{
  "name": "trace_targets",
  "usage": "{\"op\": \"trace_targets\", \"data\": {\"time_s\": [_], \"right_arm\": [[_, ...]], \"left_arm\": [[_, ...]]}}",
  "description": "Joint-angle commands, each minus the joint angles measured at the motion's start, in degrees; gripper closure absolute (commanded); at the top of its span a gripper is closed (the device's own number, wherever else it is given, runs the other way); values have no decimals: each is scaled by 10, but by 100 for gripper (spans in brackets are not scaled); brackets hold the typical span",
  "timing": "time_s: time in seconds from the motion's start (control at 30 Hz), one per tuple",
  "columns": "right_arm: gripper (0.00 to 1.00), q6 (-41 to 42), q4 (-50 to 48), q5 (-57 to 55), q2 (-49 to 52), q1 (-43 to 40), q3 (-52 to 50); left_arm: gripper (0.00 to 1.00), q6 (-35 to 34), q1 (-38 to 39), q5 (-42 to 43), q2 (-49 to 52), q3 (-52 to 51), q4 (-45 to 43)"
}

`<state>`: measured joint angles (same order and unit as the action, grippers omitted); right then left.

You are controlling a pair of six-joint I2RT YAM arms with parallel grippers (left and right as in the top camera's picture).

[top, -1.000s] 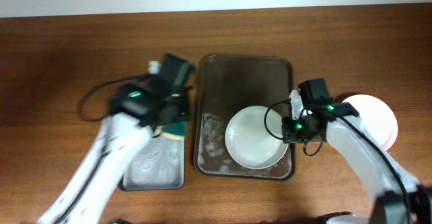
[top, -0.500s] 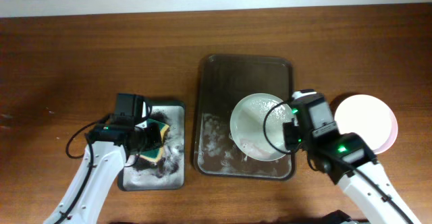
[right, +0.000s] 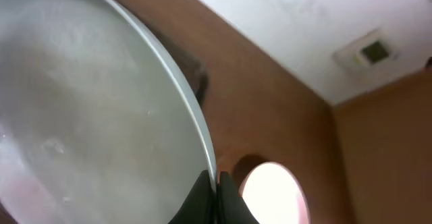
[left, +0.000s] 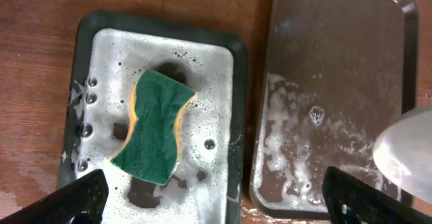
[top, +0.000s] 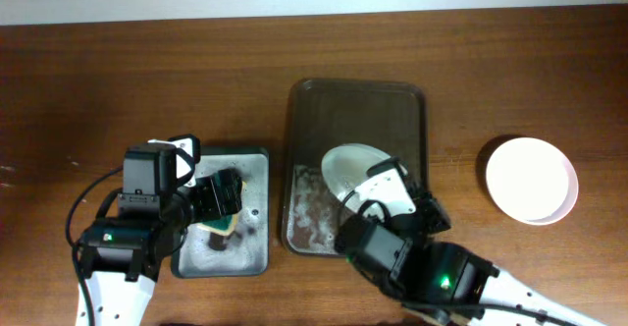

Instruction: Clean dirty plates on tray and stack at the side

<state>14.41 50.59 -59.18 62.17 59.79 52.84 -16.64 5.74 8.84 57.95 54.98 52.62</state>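
Observation:
My right gripper (right: 217, 197) is shut on the rim of a white plate (right: 88, 116), which has a faint pink tinge at its lower left. From overhead that plate (top: 348, 169) hangs tilted above the dark brown tray (top: 358, 100), with the right gripper (top: 368, 190) at its near edge. Foam lies on the tray's (left: 337, 62) near half. A second white plate (top: 530, 179) rests on the table to the right, also seen past the held rim (right: 273, 193). My left gripper (left: 216, 204) stands open above the green sponge (left: 155, 126), not touching it.
The sponge lies in a smaller grey metal tray (left: 223, 55) full of suds, left of the brown tray; from overhead this grey tray (top: 253, 159) is partly under my left arm. Wooden tabletop runs all round, with a white wall along the far edge.
My left gripper has opened and let go of the sponge in the grey tray. My right arm has lifted the plate off the brown tray and tilted it up.

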Motion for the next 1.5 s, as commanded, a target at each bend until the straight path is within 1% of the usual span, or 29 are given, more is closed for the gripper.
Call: {"op": "trace_targets", "data": {"time_s": [0.0,0.07,0.1,0.57,0.63,0.67,0.7,0.73,0.77,0.8,0.83,0.87,0.9,0.93,0.97,1.0,1.03,1.07,1.1,1.13,1.17,1.2,1.23,1.27,1.33,1.37,1.4,1.43,1.47], "right_arm": [[96,-20,0,-96,-7,33,17],[96,-21,0,-141,-7,44,17],[96,-22,0,-147,-7,44,17],[96,-22,0,-151,-7,44,17],[96,-21,-24,-132,-7,44,17],[96,-65,-31,-133,-7,44,17],[96,-100,-21,-175,-7,40,17],[96,-96,-43,-182,-7,35,17],[96,-113,-57,-159,-6,35,17],[96,-143,-51,-168,-6,36,17],[96,-133,-53,-179,-6,34,17],[96,-119,-84,-137,-6,37,17],[96,-168,-93,-88,-3,46,17],[96,-172,-79,-140,-2,46,17],[96,-132,-93,-160,-2,44,17],[96,-141,-110,-130,-1,44,17],[96,-188,-101,-142,0,43,17],[96,-178,-99,-174,0,37,17],[96,-172,-116,-155,0,36,17],[96,-194,-115,-138,1,36,17],[96,-194,-104,-162,1,32,17],[96,-172,-117,-140,1,32,17],[96,-182,-108,-144,1,32,17],[96,-177,-106,-171,1,31,17],[96,-172,-140,-171,1,35,17],[96,-180,-137,-185,1,36,17],[96,-170,-148,-157,1,35,17],[96,-176,-143,-133,1,36,17],[96,-172,-121,-146,1,34,17]], "left_arm": [[0,5,-3,8,-3,10,-1],[1,5,-3,8,-3,10,0],[0,5,-3,8,-3,10,0],[0,5,-3,8,-3,10,2],[0,5,-3,8,-3,10,2],[1,5,-3,8,-3,10,2],[0,5,-3,8,-3,10,2],[1,5,-3,8,-3,10,2],[0,5,-3,8,-3,10,2],[0,5,-3,8,-3,10,2],[0,5,-3,8,-3,10,2],[1,5,-3,8,-3,10,2],[0,5,-3,8,-3,10,2],[1,5,-3,8,-3,10,2],[0,5,-3,8,-3,10,2],[0,5,-3,8,-3,10,2],[0,5,-3,8,-3,10,2],[0,5,-3,8,-3,10,2],[0,5,-3,8,-3,10,2],[0,5,-3,8,-3,10,2],[1,5,-3,8,-3,10,2],[1,5,-3,8,-3,10,2],[0,5,-3,8,-3,10,2],[0,5,-3,8,-3,10,2],[0,5,-3,8,-3,10,2],[1,5,-3,8,-3,10,2],[1,5,-3,8,-3,10,2],[1,5,-3,8,-3,10,2],[1,5,-3,8,-3,10,2]]}}
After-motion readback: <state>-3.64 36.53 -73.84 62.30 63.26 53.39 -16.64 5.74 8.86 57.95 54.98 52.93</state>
